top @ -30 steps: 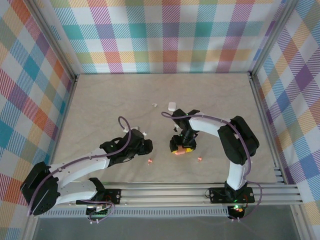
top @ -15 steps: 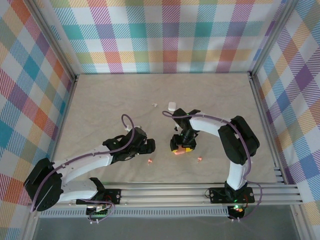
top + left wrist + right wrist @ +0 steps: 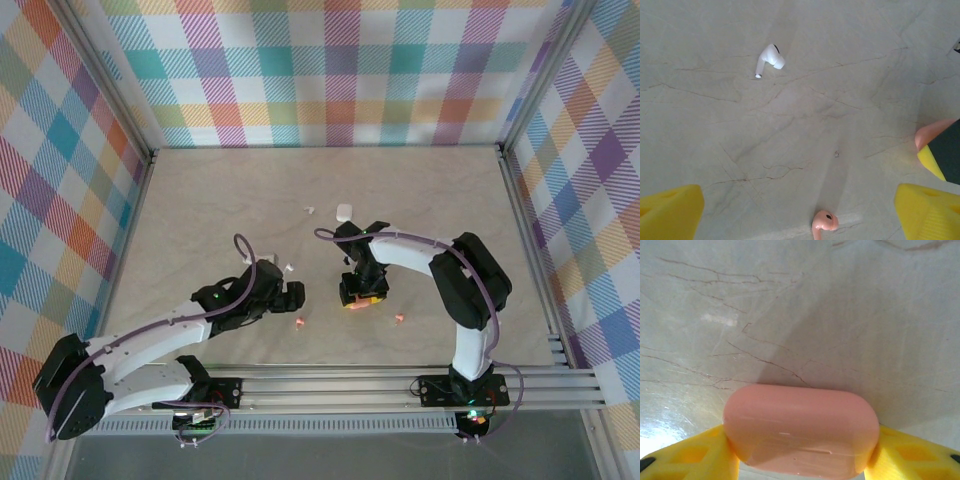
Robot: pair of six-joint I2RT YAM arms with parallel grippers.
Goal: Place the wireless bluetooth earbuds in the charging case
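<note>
Though tiny, seemingly two white, two pink earbuds (image 3: 309,210) (image 3: 288,266) (image 3: 300,322) (image 3: 400,318), two cases (image 3: 344,212); left fingers (image 3: 670,210) apart, right fingers (image 3: 695,457) tight on pink case (image 3: 800,430)

Two matching manipulators, left arm (image 3: 150,340) and right arm (image 3: 415,248), built of smooth white link shells alternating with black joint housings. A thin lilac cable (image 3: 250,248) (one per arm) runs along the links and stands off in loose loops. Black base plates (image 3: 445,388) sit at the foot of each arm, with small green lights beside them. The jaws end in bright yellow fingertips (image 3: 690,457), moulded plastic with triangular hollows.
</note>
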